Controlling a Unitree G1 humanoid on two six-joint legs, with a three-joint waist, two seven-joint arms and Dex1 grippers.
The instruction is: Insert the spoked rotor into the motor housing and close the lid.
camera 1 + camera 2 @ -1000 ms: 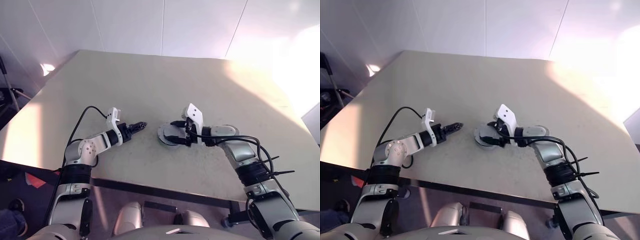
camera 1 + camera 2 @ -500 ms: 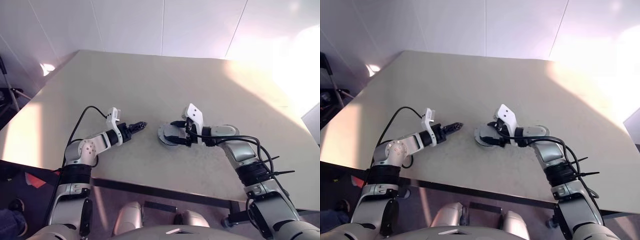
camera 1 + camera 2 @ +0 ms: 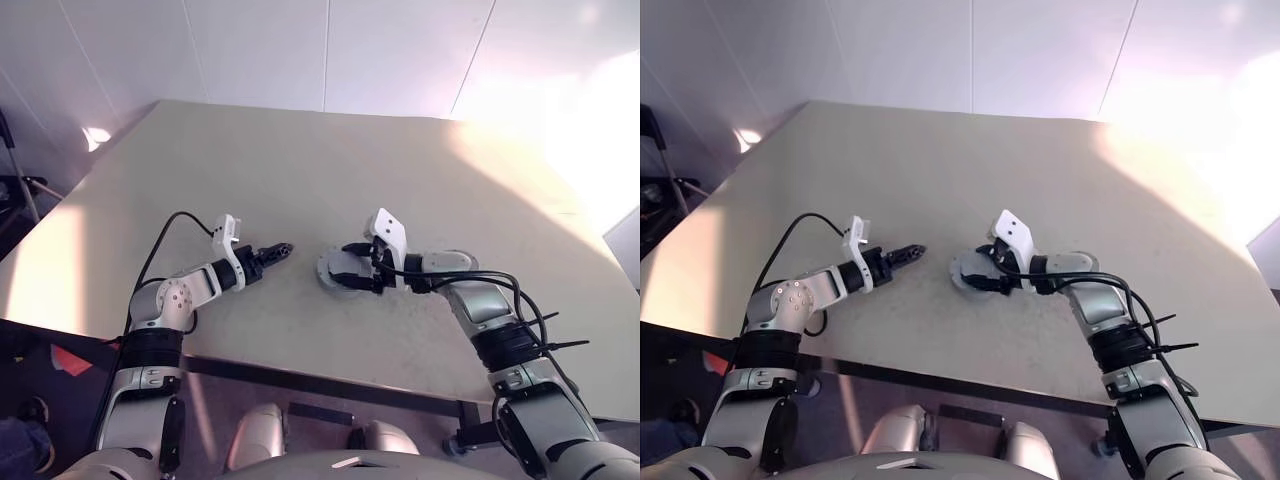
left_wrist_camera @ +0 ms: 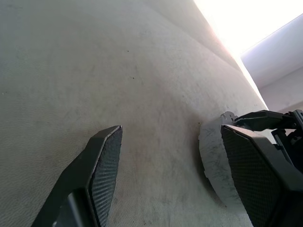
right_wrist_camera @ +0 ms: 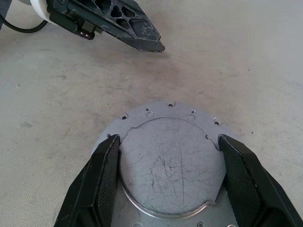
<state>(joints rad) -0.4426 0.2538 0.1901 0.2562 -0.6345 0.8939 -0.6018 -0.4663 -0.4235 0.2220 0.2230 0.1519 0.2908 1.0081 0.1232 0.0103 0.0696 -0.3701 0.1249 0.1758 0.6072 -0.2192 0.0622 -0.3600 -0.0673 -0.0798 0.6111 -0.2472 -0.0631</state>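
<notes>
One lid (image 5: 171,163) to count, and one worktop (image 3: 400,180) under it. Two grippers. One black cable, looping behind the left arm.

Lies flat on the worktop, near the front edge and about the middle. Sits right between the two fingers (image 5: 105,176) of the right gripper (image 3: 345,264), one finger on each side of the raised part. Spread wide, those fingers, and very close to the lid's sides. Most likely touching and gripping it.

Just to the left of the lid, the left gripper (image 3: 274,251). Near the lid but apart from it, with bare worktop in between. Points its tip at the lid. Spread open too, with nothing inside.

Light grey and round. Has a flat, wider edge all around with small holes in it. Has a raised round middle, smooth on top and full of thin scratches. Shows small notches cut into the rim of that raised part. Looks thick from the side in the left wrist view, like a drum.
</notes>
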